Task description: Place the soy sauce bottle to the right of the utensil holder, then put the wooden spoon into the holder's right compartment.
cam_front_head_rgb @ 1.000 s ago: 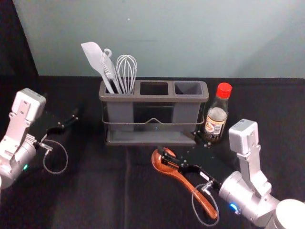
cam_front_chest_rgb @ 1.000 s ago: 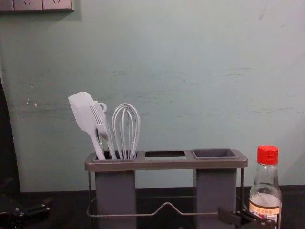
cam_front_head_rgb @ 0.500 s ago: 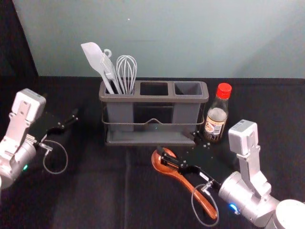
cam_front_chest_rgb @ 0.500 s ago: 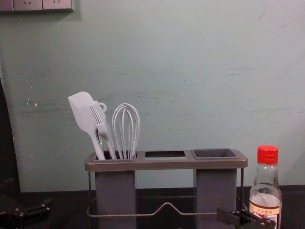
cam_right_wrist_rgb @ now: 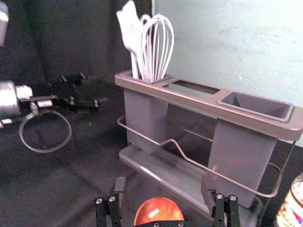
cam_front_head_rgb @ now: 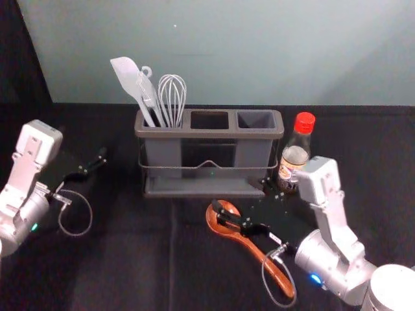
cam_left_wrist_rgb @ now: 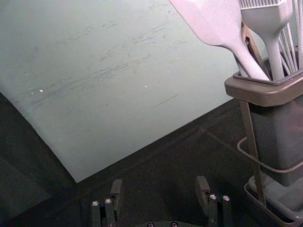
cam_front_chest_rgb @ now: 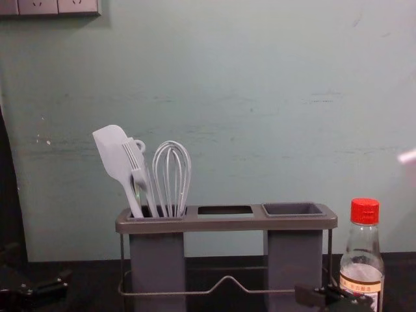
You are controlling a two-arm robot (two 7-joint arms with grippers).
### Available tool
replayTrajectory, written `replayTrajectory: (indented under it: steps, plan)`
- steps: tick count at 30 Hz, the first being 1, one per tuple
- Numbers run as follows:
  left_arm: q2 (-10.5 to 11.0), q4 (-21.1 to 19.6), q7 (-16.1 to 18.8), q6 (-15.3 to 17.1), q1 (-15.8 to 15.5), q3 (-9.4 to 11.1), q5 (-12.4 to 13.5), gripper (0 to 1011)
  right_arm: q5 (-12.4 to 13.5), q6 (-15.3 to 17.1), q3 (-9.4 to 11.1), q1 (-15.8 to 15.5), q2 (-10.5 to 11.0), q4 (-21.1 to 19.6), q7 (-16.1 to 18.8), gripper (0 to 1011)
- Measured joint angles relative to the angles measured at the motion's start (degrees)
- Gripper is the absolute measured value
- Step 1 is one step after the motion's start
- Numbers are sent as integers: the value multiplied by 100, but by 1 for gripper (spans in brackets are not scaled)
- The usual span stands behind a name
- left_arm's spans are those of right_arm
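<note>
Right hand (cam_front_head_rgb: 244, 195) spread above wooden spoon (cam_front_head_rgb: 248, 245), lower centre, bottle (cam_front_head_rgb: 292, 167) right of holder (cam_front_head_rgb: 209, 134), left hand (cam_front_head_rgb: 96, 164) spread, far left

A pale grey-green wall (cam_front_head_rgb: 227, 65) stands beyond the fingers of the left gripper (cam_front_head_rgb: 101, 159) and right gripper (cam_front_head_rgb: 240, 195), with thin dark scuffs and a few small white specks on it. High above the left fingers, a row of wall sockets (cam_front_chest_rgb: 39, 6) runs out of the chest view. Farther off to the left of those fingers, a dark drape or panel (cam_front_head_rgb: 19, 58) covers the wall's edge, its border slanting. Black cloth (cam_front_head_rgb: 123, 259) lies under and around both sets of fingers, reaching back to the wall, with a faint crease between them. Soft light falls on the wall, dimming toward the far right.
</note>
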Motion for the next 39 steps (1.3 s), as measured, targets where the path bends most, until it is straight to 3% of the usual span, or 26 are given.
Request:
replayTrajectory:
  steps: [1, 2, 5, 6, 8, 9, 11, 12, 15, 16, 24, 39]
  plan:
    - [0, 0, 0, 0, 0, 0, 0, 1000, -56, 152, -9, 0, 8, -81, -49, 1004]
    - [0, 0, 0, 0, 0, 0, 0, 1000, -169, 563, -27, 10, 24, -289, -143, 1004]
    - [0, 0, 0, 0, 0, 0, 0, 1000, -213, 1263, -30, 61, 22, -565, -210, 1004]
    - [0, 0, 0, 0, 0, 0, 0, 1000, -216, 1797, -29, 125, 2, -742, -227, 1004]
    - [0, 0, 0, 0, 0, 0, 0, 1000, -262, 2322, -47, 215, -18, -893, -270, 1004]
    - [0, 0, 0, 0, 0, 0, 0, 1000, -329, 2816, -88, 327, -51, -1019, -317, 1004]
    - [0, 0, 0, 0, 0, 0, 0, 1000, -394, 3225, -133, 437, -79, -1102, -344, 1004]
    - [0, 0, 0, 0, 0, 0, 0, 1000, -422, 3587, -162, 565, -125, -1142, -344, 1004]
    - [0, 0, 0, 0, 0, 0, 0, 1000, -426, 4069, -174, 744, -217, -1147, -337, 1004]
    - [0, 0, 0, 0, 0, 0, 0, 1000, -421, 4367, -164, 859, -300, -1117, -324, 1004]
    - [0, 0, 0, 0, 0, 0, 0, 1000, -411, 5327, -171, 1367, -619, -708, -223, 1004]
    - [0, 0, 0, 0, 0, 0, 0, 1000, -633, 5584, -436, 1769, -831, 124, -16, 1004]
